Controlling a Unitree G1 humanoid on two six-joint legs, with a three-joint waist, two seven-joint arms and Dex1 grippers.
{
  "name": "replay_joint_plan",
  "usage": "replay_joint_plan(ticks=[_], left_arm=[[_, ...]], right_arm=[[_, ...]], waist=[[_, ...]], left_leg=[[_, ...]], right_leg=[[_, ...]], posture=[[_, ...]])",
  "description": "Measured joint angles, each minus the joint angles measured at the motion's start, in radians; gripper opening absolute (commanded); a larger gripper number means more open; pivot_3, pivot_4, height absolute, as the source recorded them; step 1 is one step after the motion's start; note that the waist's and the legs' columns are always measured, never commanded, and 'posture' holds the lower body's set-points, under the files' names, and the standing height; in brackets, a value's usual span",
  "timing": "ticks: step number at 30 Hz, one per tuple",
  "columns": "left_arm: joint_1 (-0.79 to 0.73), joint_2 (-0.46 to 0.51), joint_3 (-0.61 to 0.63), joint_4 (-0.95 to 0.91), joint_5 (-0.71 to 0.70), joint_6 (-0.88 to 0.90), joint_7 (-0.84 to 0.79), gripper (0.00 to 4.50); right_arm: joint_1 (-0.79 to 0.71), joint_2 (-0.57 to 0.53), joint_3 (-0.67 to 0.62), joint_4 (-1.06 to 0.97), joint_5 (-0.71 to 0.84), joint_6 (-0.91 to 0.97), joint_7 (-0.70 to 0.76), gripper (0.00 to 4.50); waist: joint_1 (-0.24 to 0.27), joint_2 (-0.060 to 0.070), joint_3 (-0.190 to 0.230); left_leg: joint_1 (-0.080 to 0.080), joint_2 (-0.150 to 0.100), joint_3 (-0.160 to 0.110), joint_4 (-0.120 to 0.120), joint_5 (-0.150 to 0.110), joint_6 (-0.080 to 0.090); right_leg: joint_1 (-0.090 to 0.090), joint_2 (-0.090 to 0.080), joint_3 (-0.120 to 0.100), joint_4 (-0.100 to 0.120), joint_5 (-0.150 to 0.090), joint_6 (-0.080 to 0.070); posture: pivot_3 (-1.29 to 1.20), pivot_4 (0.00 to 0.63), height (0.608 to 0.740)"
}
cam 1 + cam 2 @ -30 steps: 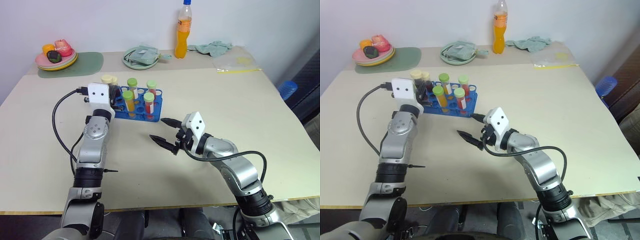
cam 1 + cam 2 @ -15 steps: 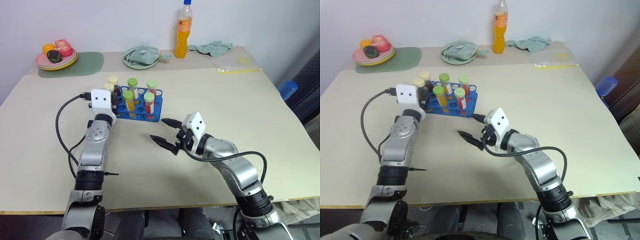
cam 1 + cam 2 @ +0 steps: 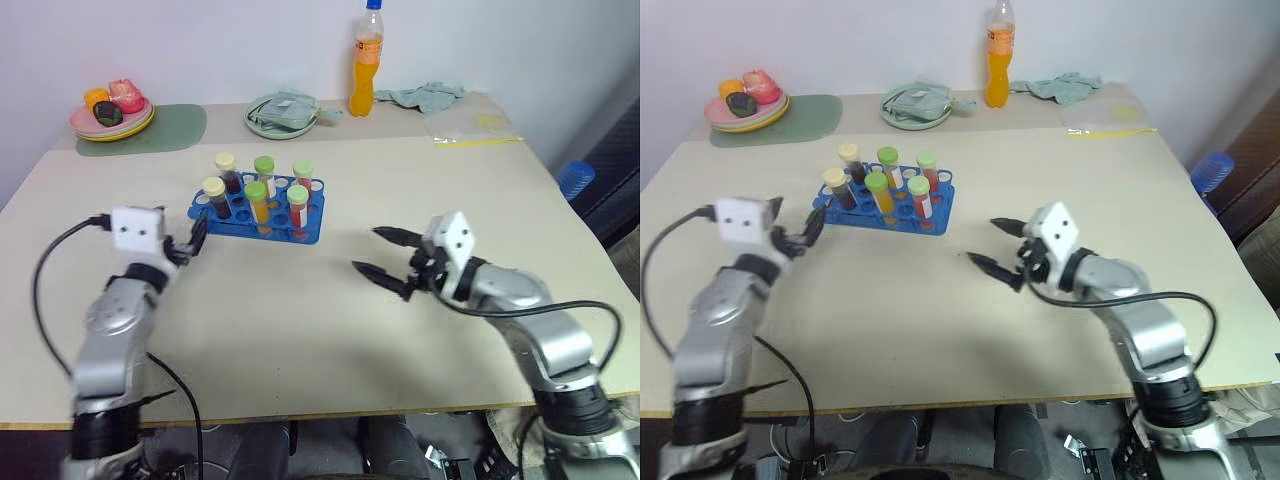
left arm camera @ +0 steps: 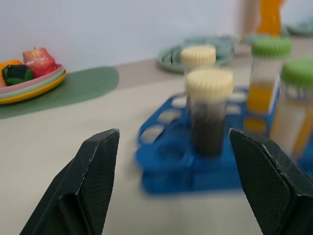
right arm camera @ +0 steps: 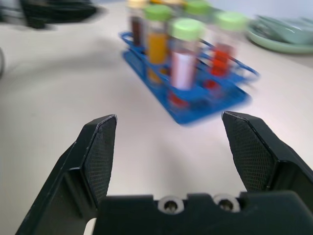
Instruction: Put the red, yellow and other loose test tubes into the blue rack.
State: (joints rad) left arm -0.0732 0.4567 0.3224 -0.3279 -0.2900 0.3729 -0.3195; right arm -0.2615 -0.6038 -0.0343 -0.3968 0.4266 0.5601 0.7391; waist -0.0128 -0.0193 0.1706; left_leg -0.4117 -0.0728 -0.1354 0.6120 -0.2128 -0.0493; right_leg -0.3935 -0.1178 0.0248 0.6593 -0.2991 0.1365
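The blue rack (image 3: 262, 213) stands on the table left of centre, with several test tubes upright in its holes. Two dark tubes with cream caps (image 4: 208, 122) fill its left end; yellow tubes (image 3: 258, 203) and red tubes (image 3: 298, 215) with green caps stand beside them. My left gripper (image 3: 195, 236) is open and empty, level, a little way off the rack's left end and pointing at it. My right gripper (image 3: 375, 250) is open and empty too, over bare table to the right of the rack, pointing left toward it.
Along the back of the table are an orange drink bottle (image 3: 367, 60), a pale-green plate (image 3: 283, 112), a fruit plate (image 3: 112, 112) on a green mat (image 3: 150, 130), a crumpled cloth (image 3: 428, 95) and a plastic bag (image 3: 480, 128).
My left gripper opened, let go of the dark cream-capped tube standing in the rack, and drew back to the left. My right gripper shifted to the right, away from the rack.
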Motion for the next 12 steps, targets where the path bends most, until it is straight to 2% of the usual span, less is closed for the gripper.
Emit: replay_joint_plan(ticks=[6,12], left_arm=[[0.158,0.118,0.093,-0.007,-0.071,0.015,-0.156,3.68],[0.159,0.129,0.093,-0.007,-0.081,0.017,-0.178,3.68]], right_arm=[[0.038,-0.144,-0.185,0.105,0.03,0.01,0.056,3.81],[0.051,-0.162,-0.197,0.162,0.026,-0.028,0.095,3.81]], waist=[[0.004,0.0,0.0],[-0.001,0.001,0.0]], left_leg=[[0.0,0.0,0.001,0.0,-0.001,0.002],[0.0,0.001,0.001,-0.001,-0.001,0.002]], right_leg=[[0.003,-0.001,-0.002,-0.005,0.0,0.0],[0.003,-0.001,-0.002,-0.005,0.0,0.0]], posture=[[0.0,0.15,0.74],[0.0,0.15,0.74]])
